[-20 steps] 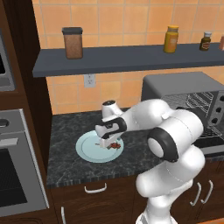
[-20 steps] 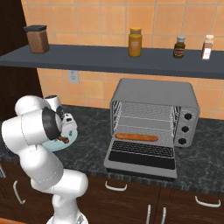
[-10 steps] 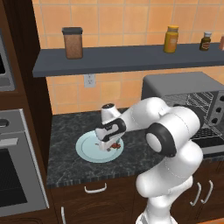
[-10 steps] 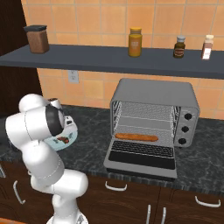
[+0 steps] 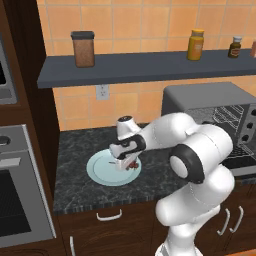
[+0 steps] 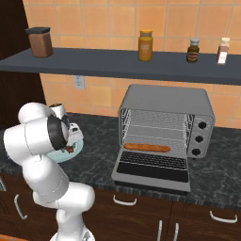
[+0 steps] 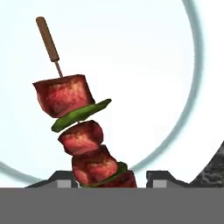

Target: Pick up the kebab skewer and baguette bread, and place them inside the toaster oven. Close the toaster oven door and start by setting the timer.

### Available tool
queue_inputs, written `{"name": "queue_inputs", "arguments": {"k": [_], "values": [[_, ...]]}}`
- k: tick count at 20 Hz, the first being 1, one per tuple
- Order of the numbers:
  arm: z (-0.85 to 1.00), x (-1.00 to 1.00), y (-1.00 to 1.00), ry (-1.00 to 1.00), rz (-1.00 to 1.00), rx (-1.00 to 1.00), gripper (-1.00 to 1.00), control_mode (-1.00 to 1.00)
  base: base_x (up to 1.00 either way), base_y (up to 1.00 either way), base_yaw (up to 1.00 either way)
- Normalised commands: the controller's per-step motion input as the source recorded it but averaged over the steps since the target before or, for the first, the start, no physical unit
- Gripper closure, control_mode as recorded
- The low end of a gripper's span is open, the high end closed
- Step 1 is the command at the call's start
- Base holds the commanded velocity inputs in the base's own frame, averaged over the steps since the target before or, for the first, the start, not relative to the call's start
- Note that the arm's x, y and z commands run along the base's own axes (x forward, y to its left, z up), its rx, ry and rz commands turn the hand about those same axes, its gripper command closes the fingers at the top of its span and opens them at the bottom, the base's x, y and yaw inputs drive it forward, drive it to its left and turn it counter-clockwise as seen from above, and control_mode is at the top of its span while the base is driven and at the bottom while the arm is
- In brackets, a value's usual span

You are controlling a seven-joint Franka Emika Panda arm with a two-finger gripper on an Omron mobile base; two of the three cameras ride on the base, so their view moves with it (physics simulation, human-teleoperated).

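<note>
Kebab skewer (image 7: 78,131) on the pale blue plate (image 5: 100,172), my gripper (image 7: 107,177) down over it.

I see the skewer's lower chunks between the two finger tips, jaws partly apart; whether they grip it I cannot tell. Right of the plate, the toaster oven (image 6: 164,113) stands with its door (image 6: 153,172) dropped open, and the baguette bread (image 6: 146,148) lies on its rack.

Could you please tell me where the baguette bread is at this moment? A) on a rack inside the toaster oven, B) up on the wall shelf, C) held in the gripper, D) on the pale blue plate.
A: the baguette bread lies on a wire rack inside the toaster oven, whose door hangs open, while the plate carries the kebab skewer.
</note>
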Motion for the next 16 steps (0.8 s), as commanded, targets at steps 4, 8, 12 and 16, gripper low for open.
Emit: {"name": "queue_inputs", "arguments": {"k": [4,8,12,16], "values": [[0.97,-0.87,-0.90,-0.03,0.36,0.08,1.00,-1.00,0.00,0.00,0.00],[0.75,-0.95,-1.00,-0.05,0.41,0.05,1.00,-1.00,0.00,0.00,0.00],[0.43,-0.65,-1.00,0.00,0.38,0.00,1.00,-1.00,0.00,0.00,0.00],[0.26,-0.10,-1.00,0.00,0.34,0.00,1.00,-1.00,0.00,0.00,0.00]]}}
